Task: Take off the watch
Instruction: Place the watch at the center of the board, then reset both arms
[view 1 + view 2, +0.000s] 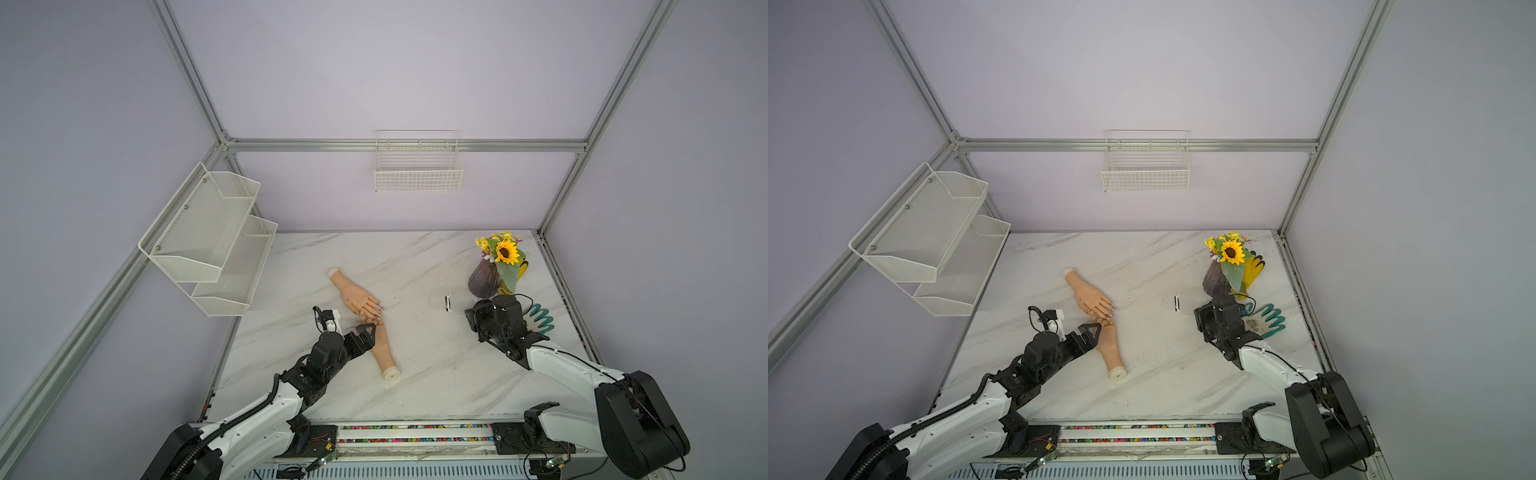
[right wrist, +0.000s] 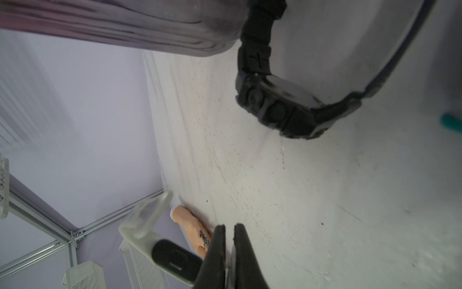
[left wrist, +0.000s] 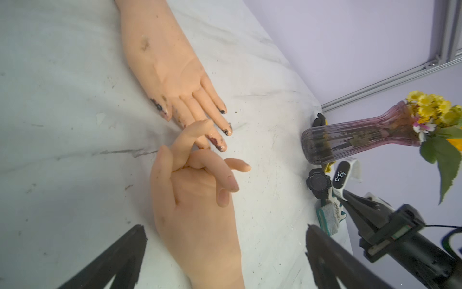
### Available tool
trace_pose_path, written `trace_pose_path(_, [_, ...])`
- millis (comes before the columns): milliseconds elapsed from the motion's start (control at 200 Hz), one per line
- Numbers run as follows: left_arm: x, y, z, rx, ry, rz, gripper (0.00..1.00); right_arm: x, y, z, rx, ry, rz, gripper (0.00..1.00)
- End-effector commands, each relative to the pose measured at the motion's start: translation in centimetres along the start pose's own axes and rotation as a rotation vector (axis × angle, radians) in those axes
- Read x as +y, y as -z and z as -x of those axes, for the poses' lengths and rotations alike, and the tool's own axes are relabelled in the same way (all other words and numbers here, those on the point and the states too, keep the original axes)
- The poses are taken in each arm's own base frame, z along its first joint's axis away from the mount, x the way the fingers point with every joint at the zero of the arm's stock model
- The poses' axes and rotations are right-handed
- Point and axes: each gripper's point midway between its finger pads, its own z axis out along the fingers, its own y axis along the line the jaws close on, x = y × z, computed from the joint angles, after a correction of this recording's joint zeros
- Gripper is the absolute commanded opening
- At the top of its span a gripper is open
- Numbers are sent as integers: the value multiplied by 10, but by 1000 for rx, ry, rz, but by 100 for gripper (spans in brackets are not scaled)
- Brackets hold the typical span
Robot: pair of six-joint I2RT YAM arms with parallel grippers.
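The watch (image 1: 449, 303), white-strapped with a dark face (image 2: 175, 260), hangs just above the table beside the vase, off both mannequin hands. My right gripper (image 2: 229, 229) is shut on its thin strap, as a top view also shows (image 1: 466, 315). My left gripper (image 3: 225, 230) stands wide open astride the near mannequin hand (image 1: 382, 345), its fingers (image 3: 135, 240) apart from the skin on both sides. The far mannequin hand (image 1: 353, 293) lies palm up with dark-smeared fingertips that touch the near hand's fingers.
A black watch (image 2: 282, 107) lies on the marble table (image 1: 436, 374) by the purple flower vase (image 1: 484, 278). Teal gloves (image 1: 540, 318) and a yellow glove (image 1: 1252, 266) lie at the right edge. Mesh shelves (image 1: 208, 237) hang on the left wall, and a wire basket (image 1: 417, 166) on the back wall.
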Motion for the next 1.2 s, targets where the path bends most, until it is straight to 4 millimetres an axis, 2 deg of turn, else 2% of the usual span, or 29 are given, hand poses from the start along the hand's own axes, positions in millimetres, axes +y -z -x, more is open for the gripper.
trace_pose_path(0, [-4,7,15,-82,-43,-25,100,2,-14,-8,81,-41,25,0])
trace_pose_path(165, [-2,13,18,-114,-40,-36,100,-14,-24,-5,80,-56,-13,0])
trace_pose_path(235, [-3,13,19,-116,-41,-35,100,-18,-23,-4,78,-50,-19,19])
trace_pose_path(275, [-4,13,20,-114,-40,-36,100,-19,-20,-4,78,-49,-13,25])
trace_pose_path(385, [-5,11,19,-107,-38,-34,100,-22,-8,0,59,-50,13,32])
trace_pose_path(510, [-7,9,21,-108,-38,-33,100,-16,9,5,33,-20,68,39])
trace_pose_path(590, [-14,11,28,-129,-46,-44,100,9,28,13,-26,86,166,41])
trace_pose_path(735, [-27,19,49,-202,-92,-49,100,42,64,35,-214,300,272,43])
trace_pose_path(890, [-16,33,76,-331,-131,62,100,77,120,65,-509,482,379,43])
trace_pose_path(1000, [-8,46,96,-433,-191,146,100,91,160,83,-722,557,437,43])
trace_pose_path(1120, [0,66,120,-552,-296,269,100,95,187,99,-890,551,457,44])
trace_pose_path(1195, [3,79,135,-632,-389,350,100,92,201,114,-1008,522,422,52])
